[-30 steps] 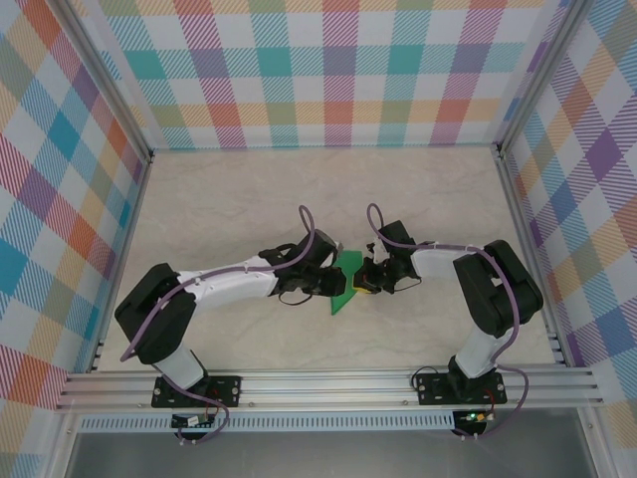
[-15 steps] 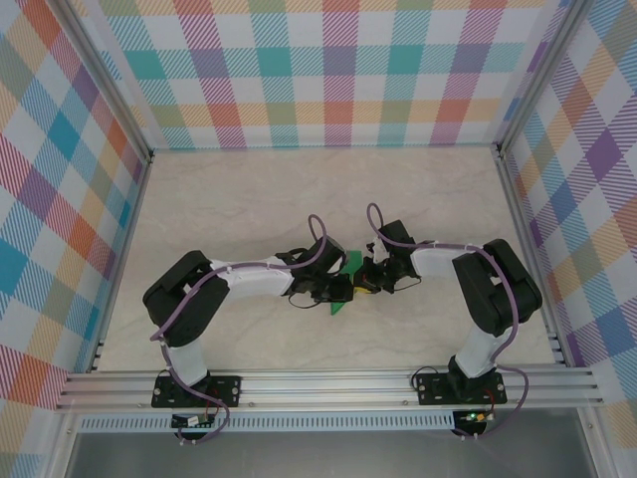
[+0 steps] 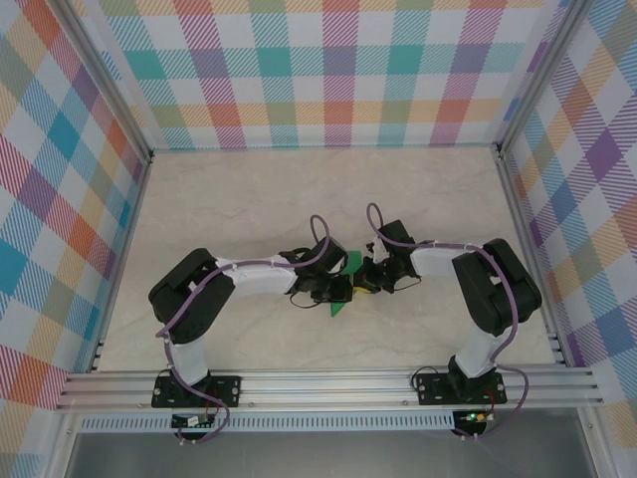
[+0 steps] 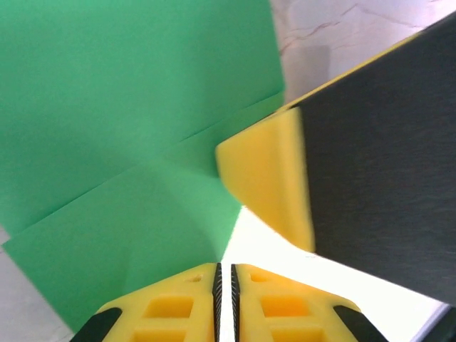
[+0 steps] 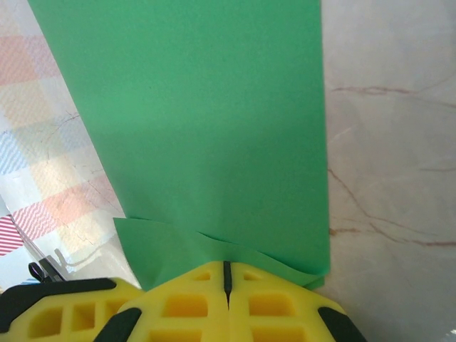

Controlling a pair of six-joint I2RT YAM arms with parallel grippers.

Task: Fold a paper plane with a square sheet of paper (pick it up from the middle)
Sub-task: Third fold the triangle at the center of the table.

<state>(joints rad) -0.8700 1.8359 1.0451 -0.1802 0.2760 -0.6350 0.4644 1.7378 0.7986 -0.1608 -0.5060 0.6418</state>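
Shifting onto green paper, left gripper

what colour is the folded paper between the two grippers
The paper is plain bright green, clearest in the right wrist view.

Bright green paper, cream marbled table, pastel plaid walls

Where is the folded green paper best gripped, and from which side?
Probably an edge, approached edge-on from its side, since the green paper sheet is thin, flat and creased. The right gripper pinches one edge that way; the left gripper pinches the opposite side.
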